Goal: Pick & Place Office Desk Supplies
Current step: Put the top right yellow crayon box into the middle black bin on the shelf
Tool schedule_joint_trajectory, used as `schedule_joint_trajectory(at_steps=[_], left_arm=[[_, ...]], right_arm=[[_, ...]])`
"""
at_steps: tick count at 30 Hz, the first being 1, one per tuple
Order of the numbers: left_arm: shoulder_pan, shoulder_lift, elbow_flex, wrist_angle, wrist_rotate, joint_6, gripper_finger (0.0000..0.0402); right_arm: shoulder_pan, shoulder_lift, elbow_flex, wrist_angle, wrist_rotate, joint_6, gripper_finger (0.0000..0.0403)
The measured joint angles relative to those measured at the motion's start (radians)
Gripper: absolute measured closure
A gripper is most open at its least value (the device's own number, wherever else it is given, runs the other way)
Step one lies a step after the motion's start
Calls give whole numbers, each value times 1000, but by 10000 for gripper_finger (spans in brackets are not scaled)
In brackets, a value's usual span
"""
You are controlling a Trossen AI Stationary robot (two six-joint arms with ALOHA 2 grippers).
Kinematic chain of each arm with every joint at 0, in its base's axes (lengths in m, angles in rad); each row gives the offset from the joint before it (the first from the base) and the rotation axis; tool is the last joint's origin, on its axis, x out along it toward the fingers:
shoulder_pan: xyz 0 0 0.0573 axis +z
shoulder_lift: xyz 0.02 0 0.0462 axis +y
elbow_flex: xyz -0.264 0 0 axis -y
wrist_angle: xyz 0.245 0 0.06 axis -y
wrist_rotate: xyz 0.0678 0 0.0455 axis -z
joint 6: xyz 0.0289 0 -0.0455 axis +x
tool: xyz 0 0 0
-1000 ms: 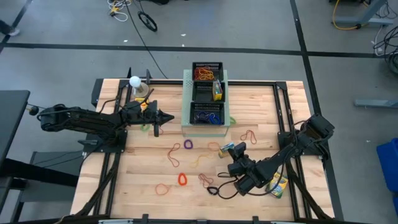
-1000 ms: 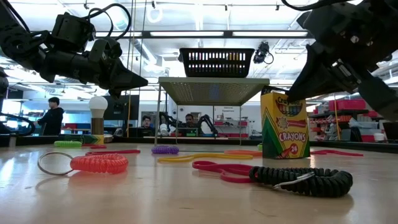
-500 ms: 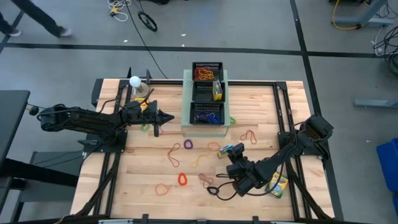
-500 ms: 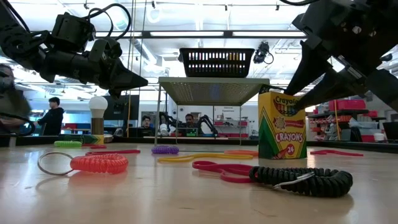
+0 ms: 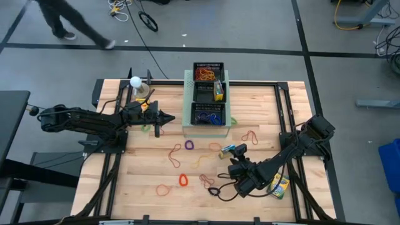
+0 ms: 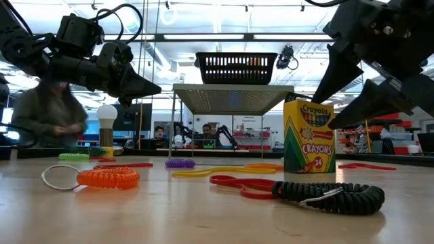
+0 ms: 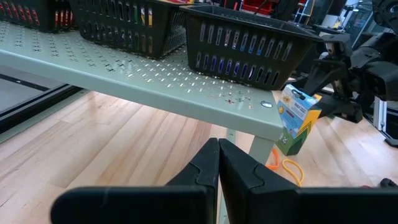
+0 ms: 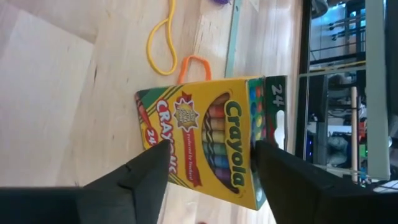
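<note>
While the right gripper sits with its two fingers spread apart on either side of the crayon box, the box stands upright on the wooden table, and it looks like nothing is squeezing it. The crayon box is the landmark here. It stands in front of the pale-green stand that holds the black mesh trays. Just beside the box lie a yellow loop and an orange loop, and a black coiled loop lies in front of it. To do this step well, I think the gripper should go straight up and away (slowly, so a finger does not bump the box and knock it over). The fingers are level with the top half of the box. The left gripper waits near the stand, well apart from the box, with its fingers pressed together and nothing in them.
</note>
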Motion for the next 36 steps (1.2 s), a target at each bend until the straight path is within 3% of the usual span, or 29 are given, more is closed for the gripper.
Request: schedule_joint_trajectory(at_steps=[25, 36], left_arm=[[0, 0, 0, 0, 0, 0, 387], [0, 0, 0, 0, 0, 0, 387]], right_arm=[[3, -1, 0, -38, 16, -4, 148], [50, -2, 1, -38, 69, 9, 148]])
